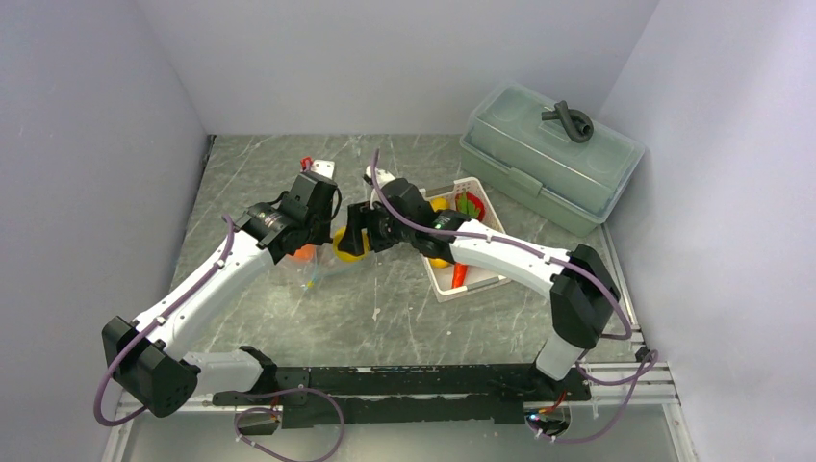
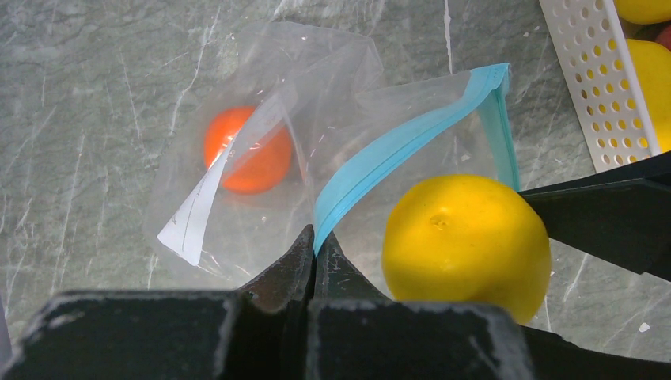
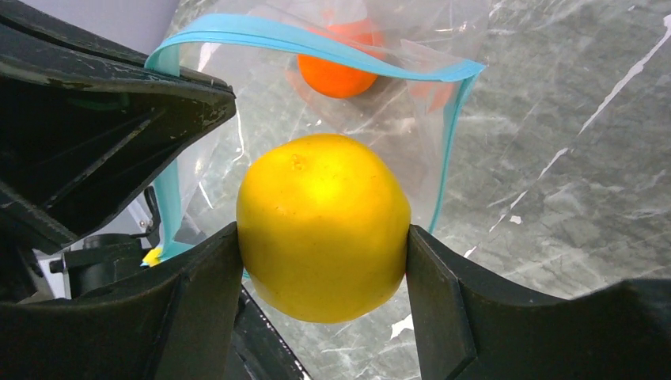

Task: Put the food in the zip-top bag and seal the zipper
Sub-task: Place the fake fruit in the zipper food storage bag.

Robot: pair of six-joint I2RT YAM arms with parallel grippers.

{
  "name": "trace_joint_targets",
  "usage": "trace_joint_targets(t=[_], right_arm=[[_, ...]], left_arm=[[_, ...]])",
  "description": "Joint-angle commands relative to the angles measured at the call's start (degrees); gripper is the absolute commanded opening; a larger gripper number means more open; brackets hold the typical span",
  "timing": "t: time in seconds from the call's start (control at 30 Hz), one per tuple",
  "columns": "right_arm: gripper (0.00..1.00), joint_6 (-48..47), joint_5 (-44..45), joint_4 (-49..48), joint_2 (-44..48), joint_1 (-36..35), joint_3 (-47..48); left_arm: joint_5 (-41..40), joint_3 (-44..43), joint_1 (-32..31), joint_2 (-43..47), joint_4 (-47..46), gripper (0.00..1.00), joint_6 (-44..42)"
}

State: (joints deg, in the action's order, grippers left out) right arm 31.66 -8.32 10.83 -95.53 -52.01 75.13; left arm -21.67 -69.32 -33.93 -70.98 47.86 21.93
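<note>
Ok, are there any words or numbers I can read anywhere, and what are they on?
On the white label of the zip-top bag: only faint dark marks, too blurred to read.
On the lemon, the white basket and the grey-green box: no writing shows.
So there is nothing here that can be read.

Left jaws pinched shut — right jaws gripping, spread wide.
</note>
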Motion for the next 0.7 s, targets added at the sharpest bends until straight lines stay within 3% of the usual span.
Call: trace_joint_targets(t=[0.0, 0.37, 0.67], right_arm=[[0.63, 0.8, -0.9, -3.7, -0.4, -0.5, 3.3], [0.89, 0.3, 0.4, -4.3, 1.8, -0.6, 2.2], [0.94, -1.2, 3.3, -3.2, 6.6, -0.6, -0.4]], left_arm=[[0.0, -0.1, 0.2, 0.5, -0.9, 0.00, 0.1], [0.0, 0.0, 0.2, 0.4, -0.9, 0.00, 0.0], [-0.2, -0.1, 0.2, 0.3, -0.9, 0.00, 0.0]])
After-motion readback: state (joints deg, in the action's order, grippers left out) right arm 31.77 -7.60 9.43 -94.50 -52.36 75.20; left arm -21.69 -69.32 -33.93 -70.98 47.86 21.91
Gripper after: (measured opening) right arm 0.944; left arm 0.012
